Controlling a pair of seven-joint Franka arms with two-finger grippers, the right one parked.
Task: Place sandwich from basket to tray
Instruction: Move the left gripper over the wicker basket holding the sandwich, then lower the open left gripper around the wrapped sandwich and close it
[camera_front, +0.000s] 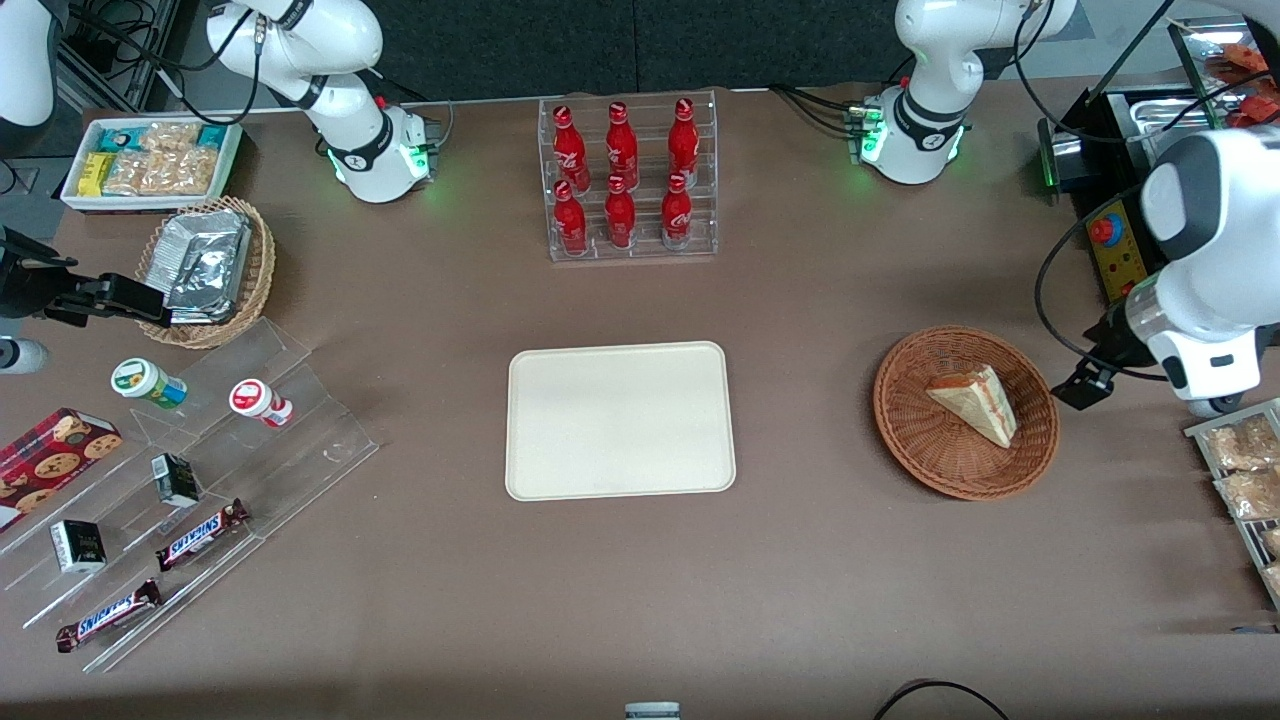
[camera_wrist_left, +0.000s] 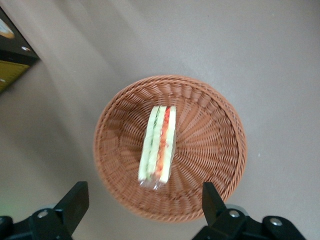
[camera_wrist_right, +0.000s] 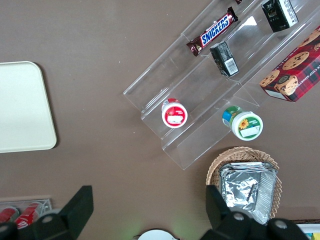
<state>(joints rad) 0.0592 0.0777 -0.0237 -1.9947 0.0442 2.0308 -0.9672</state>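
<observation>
The sandwich (camera_front: 975, 402) is a pale bread wedge in clear wrap, lying in the reddish-brown wicker basket (camera_front: 910, 425). In the left wrist view the sandwich (camera_wrist_left: 159, 146) shows its green and red filling edge, in the middle of the basket (camera_wrist_left: 210, 150). My left gripper (camera_wrist_left: 142, 206) is open and empty, hovering above the basket's rim, with one finger (camera_wrist_left: 74, 202) and the other (camera_wrist_left: 212, 200) wide apart. In the front view the gripper (camera_front: 1080, 385) hangs beside the basket, toward the working arm's end. The cream-white tray (camera_front: 620, 420) lies bare at the table's middle.
A clear rack of red bottles (camera_front: 628, 180) stands farther from the front camera than the tray. A control box (camera_front: 1115, 250) and a rack of snack packets (camera_front: 1245, 470) lie near the working arm. A tan basket of foil packets (camera_front: 208, 268) and acrylic steps (camera_front: 200, 480) lie toward the parked arm's end.
</observation>
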